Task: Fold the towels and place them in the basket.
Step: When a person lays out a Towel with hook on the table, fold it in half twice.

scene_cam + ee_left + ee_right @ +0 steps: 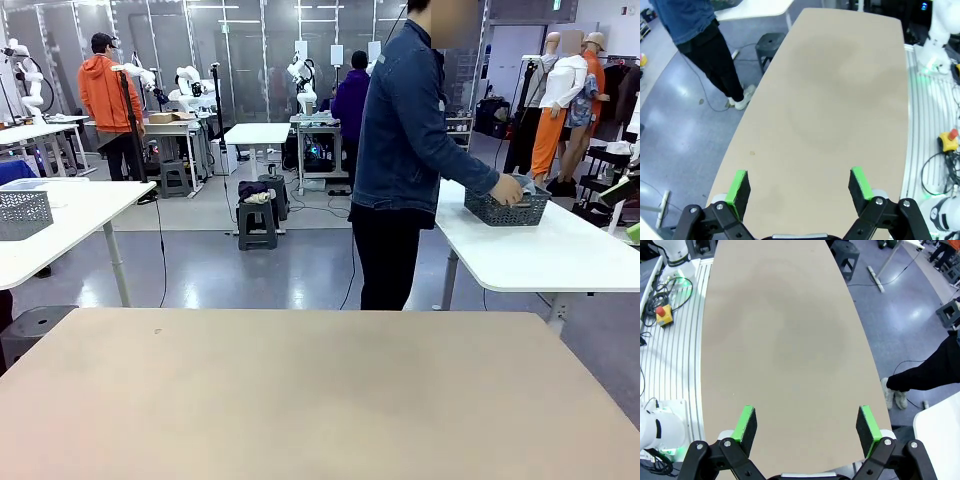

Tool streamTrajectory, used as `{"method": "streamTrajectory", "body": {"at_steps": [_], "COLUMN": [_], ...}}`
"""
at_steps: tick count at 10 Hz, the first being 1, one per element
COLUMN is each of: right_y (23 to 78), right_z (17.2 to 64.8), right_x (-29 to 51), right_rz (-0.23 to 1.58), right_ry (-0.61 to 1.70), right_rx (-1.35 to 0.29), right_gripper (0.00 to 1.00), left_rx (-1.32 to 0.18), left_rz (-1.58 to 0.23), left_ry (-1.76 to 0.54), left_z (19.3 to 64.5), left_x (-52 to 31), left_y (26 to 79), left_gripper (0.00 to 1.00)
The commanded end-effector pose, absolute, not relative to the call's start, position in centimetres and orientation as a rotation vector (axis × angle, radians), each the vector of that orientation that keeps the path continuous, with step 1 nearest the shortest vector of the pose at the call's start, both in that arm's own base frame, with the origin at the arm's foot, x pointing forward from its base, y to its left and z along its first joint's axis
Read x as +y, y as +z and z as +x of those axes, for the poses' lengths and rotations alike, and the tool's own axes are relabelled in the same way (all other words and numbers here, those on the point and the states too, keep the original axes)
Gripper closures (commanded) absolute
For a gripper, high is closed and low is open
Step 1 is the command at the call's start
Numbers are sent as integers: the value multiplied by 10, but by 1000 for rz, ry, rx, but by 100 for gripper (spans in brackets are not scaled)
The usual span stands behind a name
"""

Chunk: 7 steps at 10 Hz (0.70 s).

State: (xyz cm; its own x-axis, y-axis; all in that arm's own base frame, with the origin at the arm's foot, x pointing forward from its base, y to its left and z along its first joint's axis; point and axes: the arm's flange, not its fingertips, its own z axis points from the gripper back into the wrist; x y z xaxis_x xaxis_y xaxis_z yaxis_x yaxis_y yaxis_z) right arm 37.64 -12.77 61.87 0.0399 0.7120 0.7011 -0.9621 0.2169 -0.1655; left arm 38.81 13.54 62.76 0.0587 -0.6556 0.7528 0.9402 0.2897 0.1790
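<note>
Left gripper (799, 176) and right gripper (806, 412) both gape wide, gripping nothing, above the table (840, 100). At 2 o'clock in the front view, a person's hand (508, 189) touches the basket (505, 210).

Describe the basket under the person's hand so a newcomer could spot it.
Past the beige table, a white table stands at picture right beside a person in a denim jacket. The basket sits on it, under the person's hand. Unlike the lighter grey basket on the left table, it is dark grey.

Left gripper (799, 172), jaws apart over beige table (840, 100)
</note>
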Motion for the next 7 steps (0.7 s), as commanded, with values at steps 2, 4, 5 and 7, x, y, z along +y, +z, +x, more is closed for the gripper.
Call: {"method": "streamTrajectory", "body": {"at_steps": [2, 4, 5, 7], "right_y": [622, 621, 621, 621], "right_z": [374, 374, 374, 374], "right_x": [-134, -131, -131, -131], "right_rz": [428, 412, 412, 412], "right_ry": [1366, 1341, 1341, 1341], "right_rx": [-787, -771, -771, -771], "right_gripper": [0, 0, 0, 0], "left_rx": [-863, -852, -852, -852], "left_rz": [-450, -434, -434, -434], "left_ry": [-1321, -1296, -1296, -1296], "left_z": [392, 389, 389, 389], "left_x": [146, 141, 141, 141], "left_y": [633, 628, 628, 628], "left_gripper": [0, 0, 0, 0]}}
